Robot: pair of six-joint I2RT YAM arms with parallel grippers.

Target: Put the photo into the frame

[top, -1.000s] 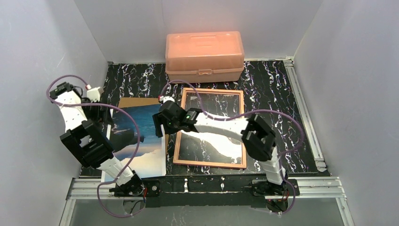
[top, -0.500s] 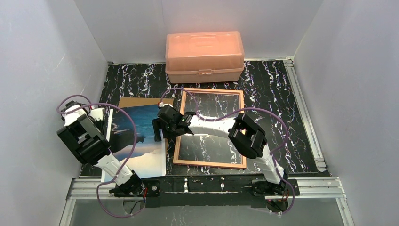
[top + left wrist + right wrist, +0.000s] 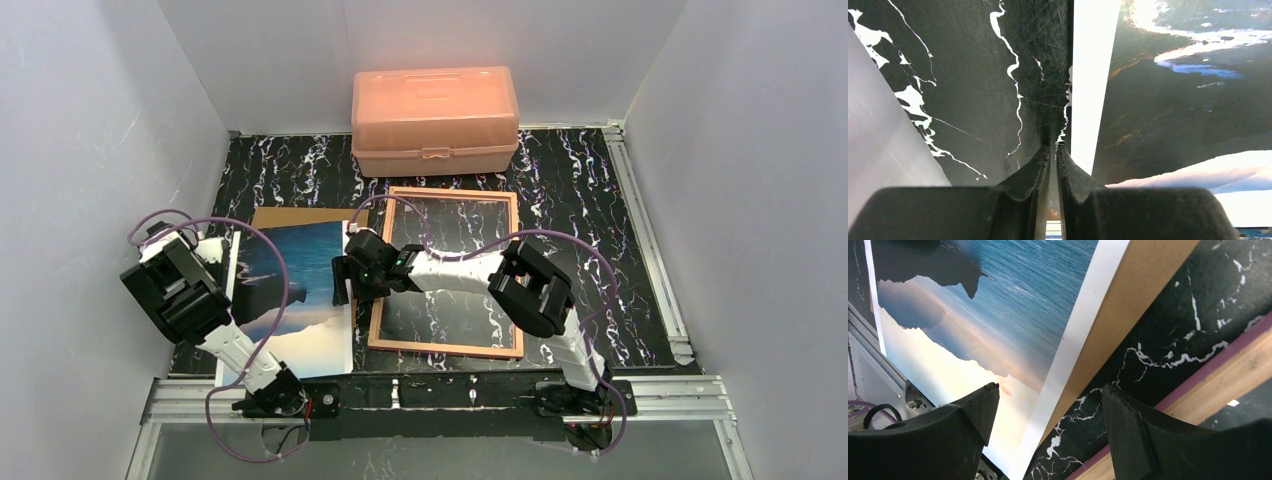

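Blue-and-white photo (image 3: 1013, 305) lies under the spread right gripper (image 3: 1048, 392); left gripper (image 3: 1053, 147), nearly pressed together, meets its left edge.

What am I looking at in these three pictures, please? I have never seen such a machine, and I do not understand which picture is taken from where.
This is a robot with two arms fixed at the near edge of a dark marbled table. The wide picture comes from a camera above and behind the arms. The other two come from a small camera on each wrist, so each shows its own fingers. On the table lie a sea-and-sky photo on a brown board, a picture frame beside it on the right, and a salmon lidded box at the back. The left fingers are almost closed at the photo's left white border; I cannot tell whether they pinch it. The right fingers are wide open above the photo's right edge and hold nothing.
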